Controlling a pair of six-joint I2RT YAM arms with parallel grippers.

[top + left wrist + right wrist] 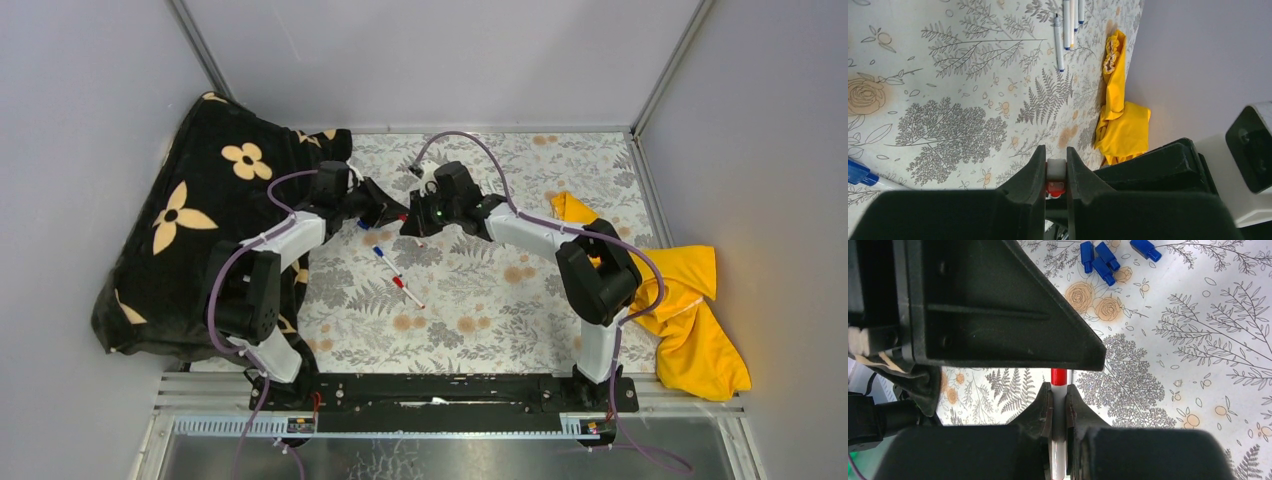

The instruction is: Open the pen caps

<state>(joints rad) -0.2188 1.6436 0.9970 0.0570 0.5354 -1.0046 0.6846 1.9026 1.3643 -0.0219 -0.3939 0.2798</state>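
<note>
Both claws meet above the middle of the flowered table [470,320], and each is pressed together on the same red-capped pen [1060,460]. The right claw [1059,391] pinches the white barrel, with the red cap [1059,376] sticking out just past its fingertips and up against the black body of the left claw [1056,161]. The left wrist view shows that claw's two fingers closed on a short white piece with a red bit below it. Whether the cap has come off the barrel cannot be told. Four loose blue caps [1104,260] lie on the table beyond the claws: three close together and one a little apart to the side. From above, two more pens lie near the claws: a blue-capped one [381,253] nearer the arm bases, and a red-capped one [404,288] nearer still. The left wrist view also shows a small row of white barrels [1067,25] with blue tips, at least three and perhaps four. A black flowered cloth [200,210] lies along the table's left side and a yellow cloth [690,300] along its right.
</note>
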